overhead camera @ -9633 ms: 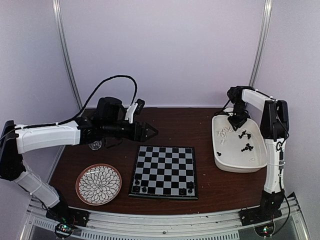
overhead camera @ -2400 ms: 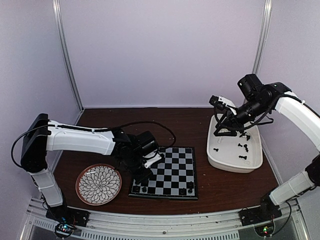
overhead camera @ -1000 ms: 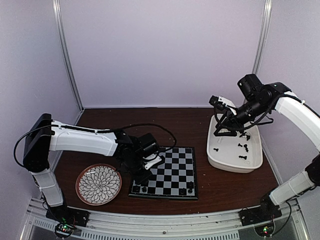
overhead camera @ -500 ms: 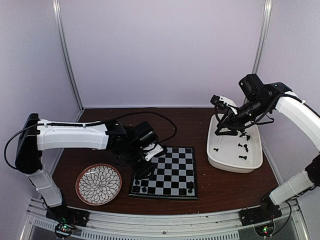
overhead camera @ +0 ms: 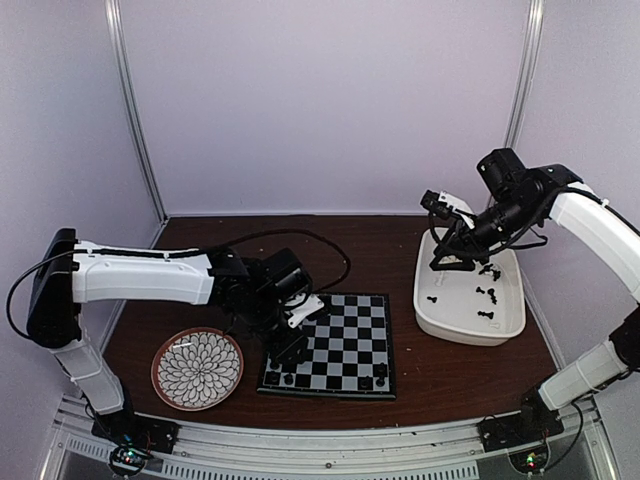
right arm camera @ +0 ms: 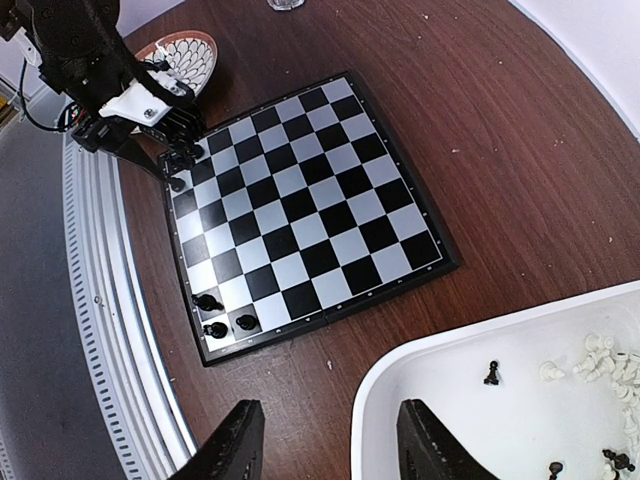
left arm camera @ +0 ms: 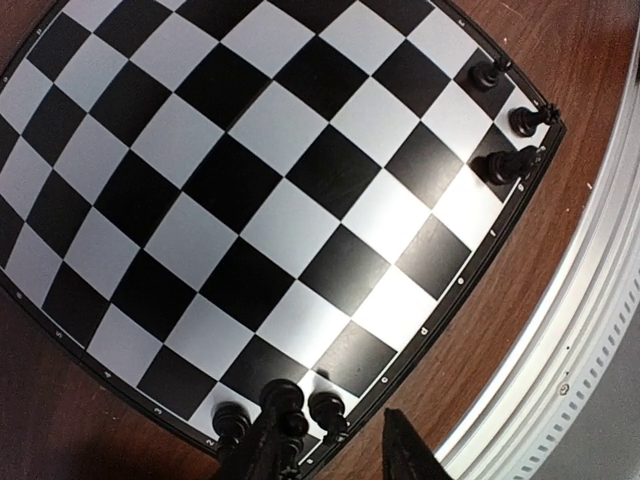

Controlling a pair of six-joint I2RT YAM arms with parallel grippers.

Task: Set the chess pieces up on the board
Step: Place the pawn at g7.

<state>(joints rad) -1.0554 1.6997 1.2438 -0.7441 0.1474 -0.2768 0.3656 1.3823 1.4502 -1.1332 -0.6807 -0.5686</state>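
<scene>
The board [overhead camera: 340, 330] lies mid-table. Three black chess pieces [left arm camera: 505, 165] stand in its near-right corner, and they also show in the right wrist view [right arm camera: 215, 315]. Three more black pieces [left arm camera: 328, 408] stand in its near-left corner. My left gripper [overhead camera: 290, 348] hovers over that corner with its jaws apart [left arm camera: 335, 432]. A taller black piece [left arm camera: 283, 398] stands right beside its left finger; I cannot tell whether they touch. My right gripper [overhead camera: 443, 262] is open and empty [right arm camera: 330, 410] above the near-left rim of the white tub [overhead camera: 465, 335].
The tub holds loose black pieces [overhead camera: 485, 292] and white pieces [right arm camera: 600, 360]. A round flower-patterned plate [overhead camera: 197, 368] lies left of the board. A metal rail [overhead camera: 330, 445] runs along the table's near edge.
My left arm has lowered and drawn back slightly, and its gripper stays at the board's near-left corner. The right arm has not moved.
</scene>
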